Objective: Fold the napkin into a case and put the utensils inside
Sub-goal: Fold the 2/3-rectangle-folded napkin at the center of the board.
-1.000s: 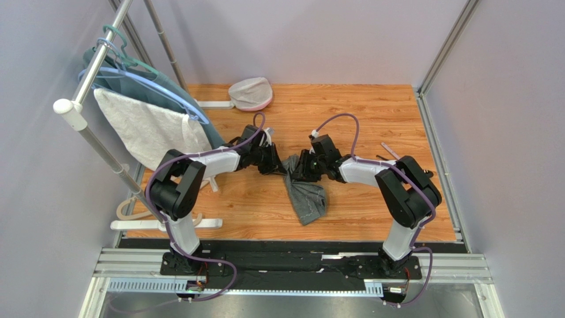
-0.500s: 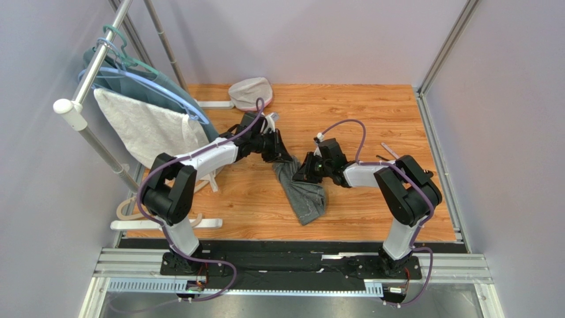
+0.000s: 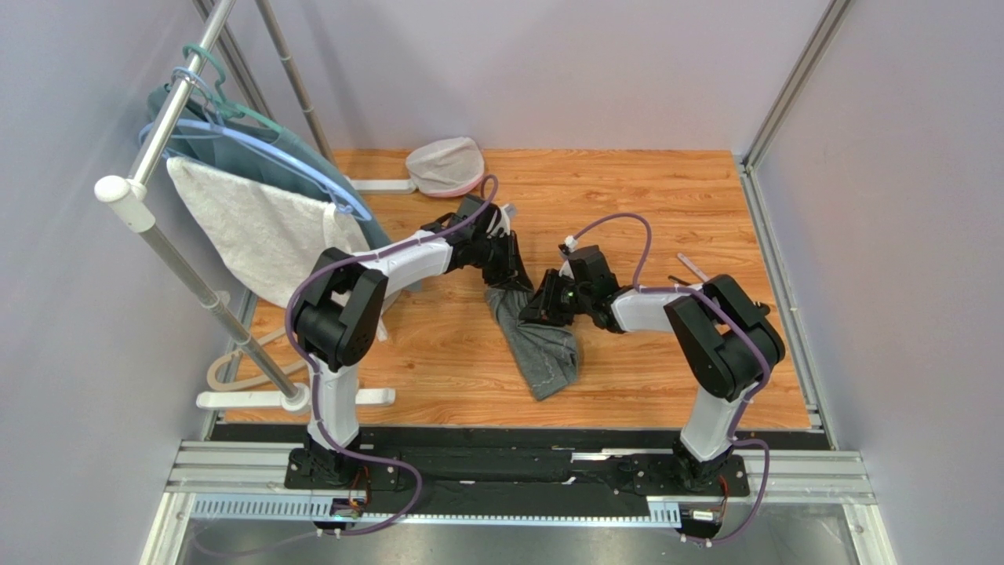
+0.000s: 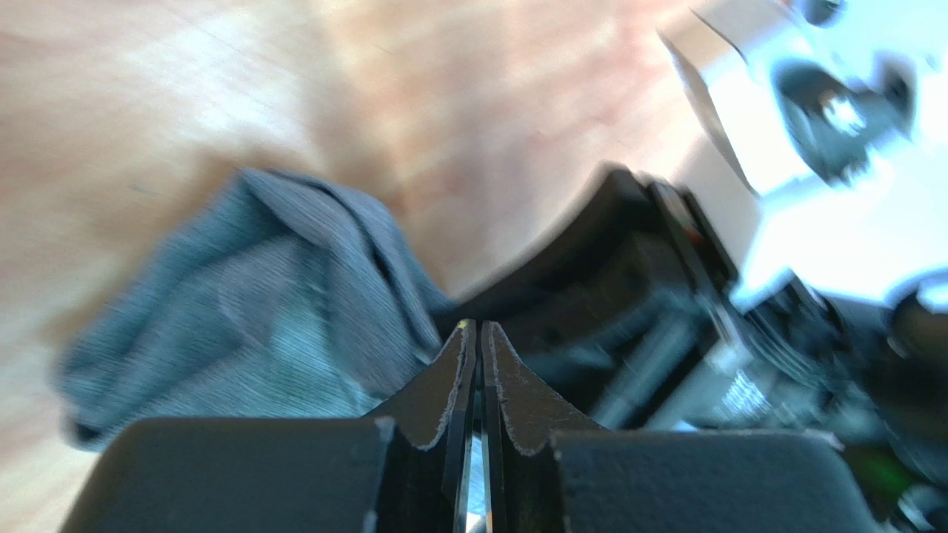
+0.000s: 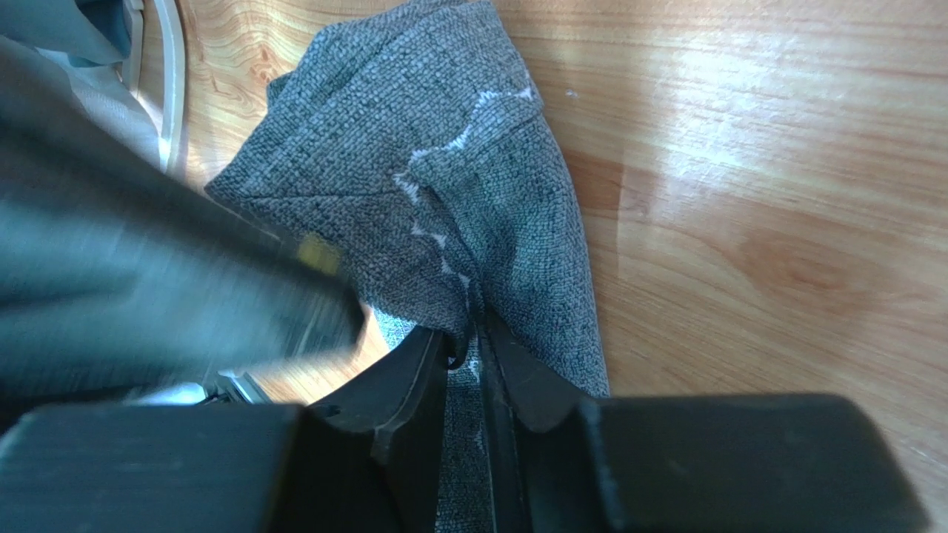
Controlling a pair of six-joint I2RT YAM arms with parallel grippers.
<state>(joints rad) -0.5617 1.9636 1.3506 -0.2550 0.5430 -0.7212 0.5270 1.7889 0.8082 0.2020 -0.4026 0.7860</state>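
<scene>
Well, my right gripper [image 5: 470, 333] was pinched narrow on the napkin [image 5: 445, 189], which spread ahead of its jaws. My left gripper [image 4: 477, 331] was nearly shut, its hold unclear; the right arm [image 4: 623, 278] crowded just beyond.

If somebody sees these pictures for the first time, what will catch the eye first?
First, the meeting in the middle of the wooden table: the left gripper is shut and raised, and the right gripper is closed on the far end of the crumpled dark grey napkin, the right one visibly pinching the cloth. Next, the rack at the left edge, hung with a white towel and a teal garment.
</scene>
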